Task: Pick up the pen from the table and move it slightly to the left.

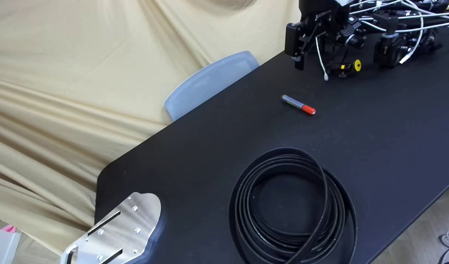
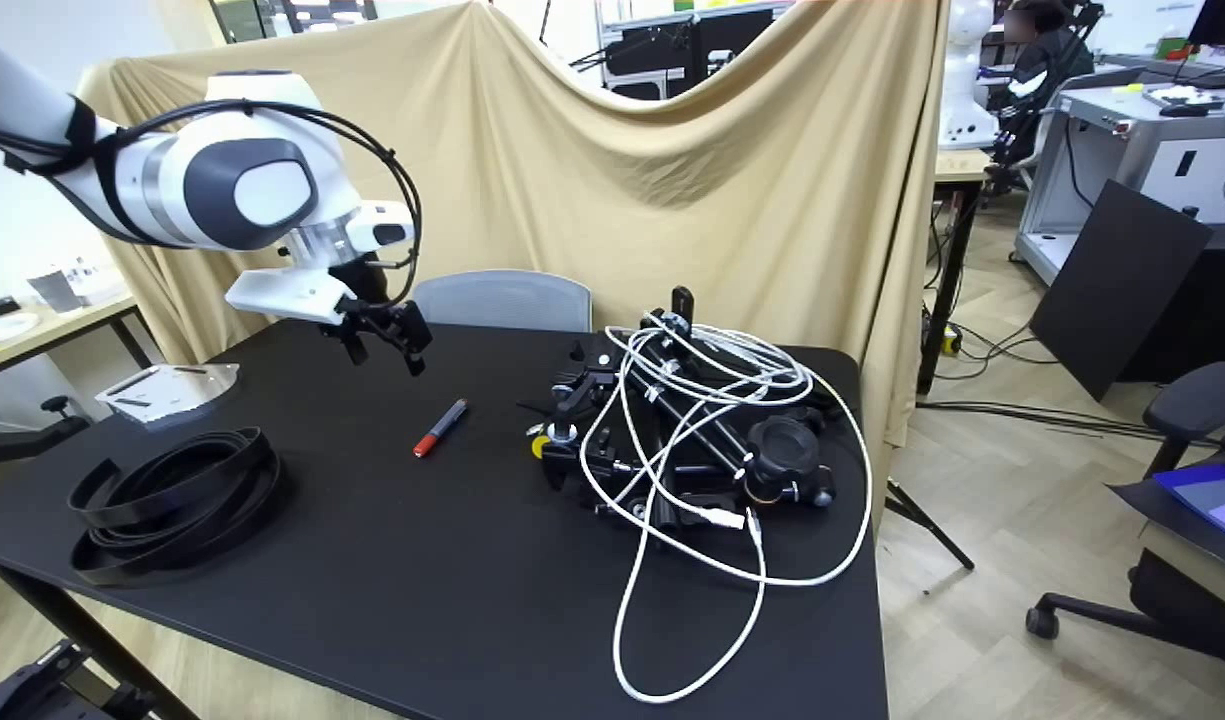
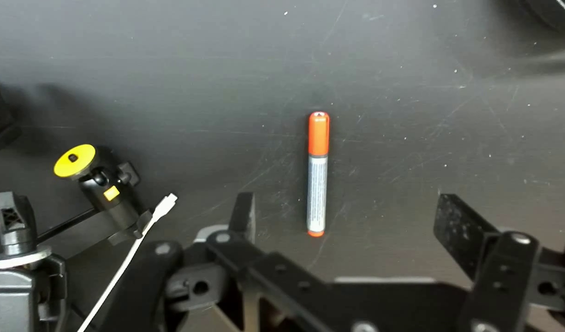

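Evidently it all turns on how that slim marker pen with the grey-blue barrel and red cap [image 3: 318, 175] lies to the jaws. It rests flat on the matte black bench [image 1: 195, 157], apart from the big coil of flat black strap [image 1: 242, 205]. The jaws hang above and just short of it, spread wide and holding nothing. The wrist view shows the pen's long axis running square across their closing line, red cap pointing away; just the barrel's rear part appears between the fingertips [image 3: 242, 216], nearer the jaw on that view's left. My guess: ease toward the cap, centre the barrel, then descend
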Robot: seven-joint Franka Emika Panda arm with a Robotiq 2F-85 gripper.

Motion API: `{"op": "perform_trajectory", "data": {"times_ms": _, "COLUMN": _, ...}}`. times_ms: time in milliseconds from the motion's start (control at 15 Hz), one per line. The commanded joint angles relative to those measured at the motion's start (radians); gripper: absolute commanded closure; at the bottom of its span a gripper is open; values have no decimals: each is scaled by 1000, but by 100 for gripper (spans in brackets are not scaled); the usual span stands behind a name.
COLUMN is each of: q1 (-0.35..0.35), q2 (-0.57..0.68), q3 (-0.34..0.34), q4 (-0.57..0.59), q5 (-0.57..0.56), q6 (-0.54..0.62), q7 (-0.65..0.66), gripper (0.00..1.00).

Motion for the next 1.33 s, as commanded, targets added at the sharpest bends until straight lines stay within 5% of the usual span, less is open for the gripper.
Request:
{"op": "perform_trajectory", "data": {"times_ms": 0, "q1": 7, "q2": 10, "q3": -8, "q4": 8, "q5": -24, "q6": 1, "q7": 20, "gripper": 0}}
{"op": "perform_trajectory", "data": {"times_ms": 533, "q1": 12, "q2": 236, "q3": -37, "q4": 163, "q5": -125, "q6": 20, "q7": 16, "gripper": 0}}
{"op": "perform_trajectory", "data": {"times_ms": 1200, "q1": 37, "q2": 447, "q3": -25, "q4": 332, "q5": -110, "q6": 46, "q7": 16, "gripper": 0}}
{"op": "perform_trajectory", "data": {"times_ms": 1267, "q1": 40, "q2": 458, "q3": -25, "q4": 343, "q5": -110, "q6": 45, "q7": 16, "gripper": 25}}
